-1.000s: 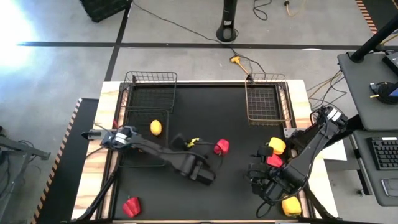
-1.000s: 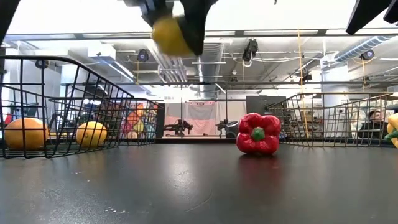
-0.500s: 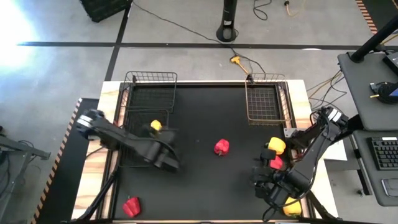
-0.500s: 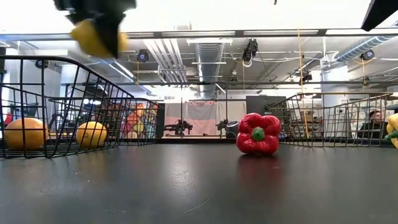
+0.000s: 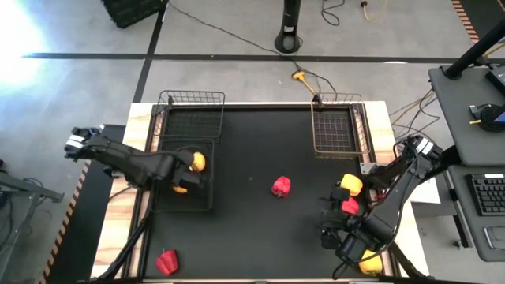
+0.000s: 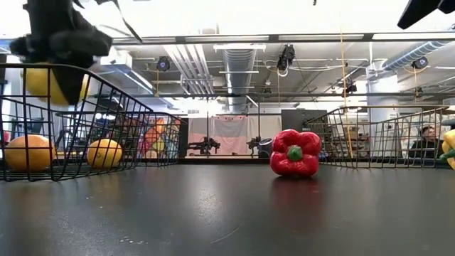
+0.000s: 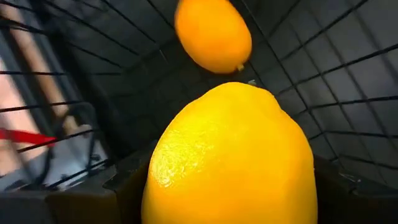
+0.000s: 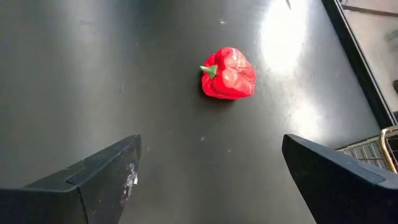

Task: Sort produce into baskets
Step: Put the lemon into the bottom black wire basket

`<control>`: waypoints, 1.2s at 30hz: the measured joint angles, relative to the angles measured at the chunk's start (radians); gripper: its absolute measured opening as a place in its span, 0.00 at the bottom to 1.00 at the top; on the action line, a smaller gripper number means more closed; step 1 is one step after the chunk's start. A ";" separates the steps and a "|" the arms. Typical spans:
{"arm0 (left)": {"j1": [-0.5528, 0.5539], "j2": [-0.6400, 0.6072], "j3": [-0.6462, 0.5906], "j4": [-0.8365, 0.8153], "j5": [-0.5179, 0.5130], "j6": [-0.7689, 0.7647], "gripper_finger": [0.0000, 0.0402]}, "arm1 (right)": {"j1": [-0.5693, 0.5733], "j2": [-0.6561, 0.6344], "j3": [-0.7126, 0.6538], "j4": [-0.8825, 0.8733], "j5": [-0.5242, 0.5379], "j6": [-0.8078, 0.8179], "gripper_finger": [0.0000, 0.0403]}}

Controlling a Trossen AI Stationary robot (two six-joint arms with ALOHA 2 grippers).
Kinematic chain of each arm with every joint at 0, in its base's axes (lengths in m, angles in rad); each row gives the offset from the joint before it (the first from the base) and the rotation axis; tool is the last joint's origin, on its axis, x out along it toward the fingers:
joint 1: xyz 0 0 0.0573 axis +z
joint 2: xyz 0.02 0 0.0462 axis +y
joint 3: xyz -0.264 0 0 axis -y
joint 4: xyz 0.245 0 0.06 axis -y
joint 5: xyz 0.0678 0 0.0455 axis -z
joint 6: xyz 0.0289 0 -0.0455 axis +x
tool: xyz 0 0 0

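On the black worktop (image 5: 260, 229), the left gripper (image 5: 181, 184) clamps a lemon (image 7: 233, 162) over the left basket (image 5: 156, 207), its long axis along the fingers; the right gripper (image 5: 335, 237) gapes empty.

Both arms were dark, built of slim black segments joined by thicker rounded joints, with pale grey fittings near the left arm's (image 5: 126, 162) base end and at the right arm's (image 5: 390, 197) upper joint. The right gripper (image 8: 211, 180) had two broad, flat, matte black fingers (image 8: 93, 180) with wedge-shaped ends, one of them scuffed with whitish marks along its inner edge
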 joint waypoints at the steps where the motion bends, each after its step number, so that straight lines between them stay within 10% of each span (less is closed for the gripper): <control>1: 0.025 0.000 -0.016 0.026 0.024 0.031 0.68 | 0.000 0.000 0.000 0.001 0.000 0.004 0.95; 17: 0.283 0.055 -0.076 0.179 0.148 0.384 0.68 | 0.000 0.000 -0.001 0.003 -0.013 0.040 0.95; 36: 0.308 0.055 -0.209 0.352 0.227 0.348 0.68 | 0.013 0.000 -0.003 0.006 -0.004 0.004 0.95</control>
